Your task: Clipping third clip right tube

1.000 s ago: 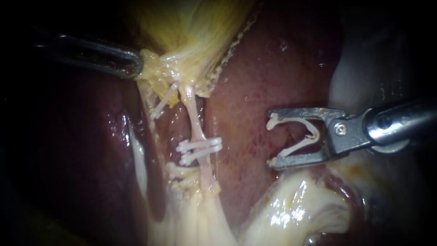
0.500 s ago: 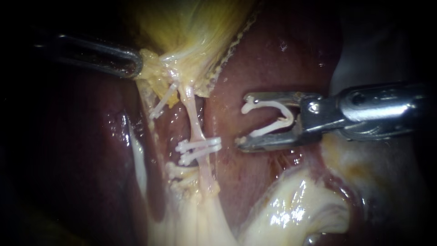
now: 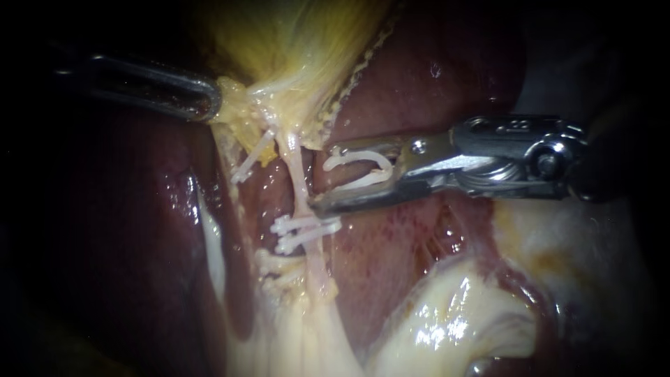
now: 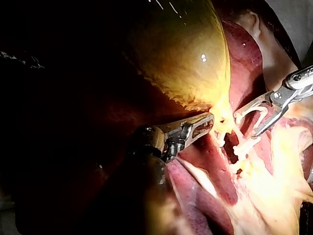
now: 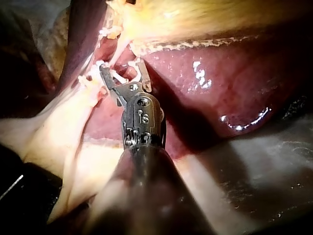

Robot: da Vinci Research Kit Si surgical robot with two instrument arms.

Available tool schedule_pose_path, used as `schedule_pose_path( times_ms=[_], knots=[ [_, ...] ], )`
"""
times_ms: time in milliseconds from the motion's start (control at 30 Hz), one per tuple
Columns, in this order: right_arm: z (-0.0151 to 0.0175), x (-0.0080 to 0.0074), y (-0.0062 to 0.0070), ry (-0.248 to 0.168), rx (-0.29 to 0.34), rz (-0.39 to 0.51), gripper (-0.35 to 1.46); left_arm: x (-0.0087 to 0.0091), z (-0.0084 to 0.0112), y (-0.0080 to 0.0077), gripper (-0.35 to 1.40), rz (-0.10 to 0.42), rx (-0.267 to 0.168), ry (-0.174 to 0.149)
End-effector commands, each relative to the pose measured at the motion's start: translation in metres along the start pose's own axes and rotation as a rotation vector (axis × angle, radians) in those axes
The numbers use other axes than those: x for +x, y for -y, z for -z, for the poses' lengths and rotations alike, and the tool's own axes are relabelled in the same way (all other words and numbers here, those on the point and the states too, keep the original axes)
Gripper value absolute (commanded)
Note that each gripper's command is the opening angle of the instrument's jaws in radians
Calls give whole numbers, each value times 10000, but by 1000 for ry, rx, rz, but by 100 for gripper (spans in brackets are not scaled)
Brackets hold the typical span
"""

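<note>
The pale right tube [image 3: 298, 178] runs down from the yellow gallbladder [image 3: 293, 42] and carries two white clips [image 3: 306, 227] low on it. My right instrument [image 3: 319, 178] comes in from the right, its jaws standing apart around an open white clip [image 3: 363, 152]. Their tips lie just beside the tube, above the two clips. The tube is not between them. My left instrument [image 3: 209, 105] is shut on yellow tissue at the gallbladder's neck. The left wrist view shows that grip [image 4: 208, 122] and the clip-bearing right instrument [image 4: 246, 126]. The right wrist view shows the right instrument [image 5: 122, 73] at the tube.
A thinner left tube holds one white clip [image 3: 250, 159]. Dark red liver [image 3: 433, 84] lies behind and under the right instrument. Glistening pale fatty tissue [image 3: 447, 321] bulges at the lower right.
My right instrument has moved left and slightly up across the liver, bringing the clip from well clear of the tube to its edge. The left instrument has held still.
</note>
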Motion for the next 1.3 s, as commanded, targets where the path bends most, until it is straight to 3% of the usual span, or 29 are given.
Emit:
schedule_pose_path(
  times_ms=[33, 167, 400, 600, 800, 900, 1167, 1233, 1300],
  knots=[
    [-3, -1, -2, -6, 9, -11, 47, 0, 0, 0, -35, 0, 0, 0],
    [-16, -3, -10, -40, 43, -54, 47, 0, -1, 0, -35, 0, -1, 0],
    [-38, -4, -19, -150, 116, -145, 47, 0, -3, 1, -35, 0, -2, 1],
    [-44, -3, -18, -223, 174, -210, 47, 0, -5, 1, -35, 1, -4, 2],
    [-41, 6, -14, -287, 297, -264, 46, 0, -7, 1, -35, 0, -5, 2],
    [-38, 11, -13, -288, 345, -273, 46, 0, -7, 0, -35, 0, -5, 2],
    [-33, 17, -14, -288, 348, -274, 36, 0, -7, 0, -35, 1, -8, 3],
    [-30, 16, -14, -288, 350, -274, 21, 0, -8, 0, -35, -5, -8, 4],
    [-25, 16, -14, -285, 354, -287, -9, 0, -8, 0, -35, -5, -8, 4]
  ],
)
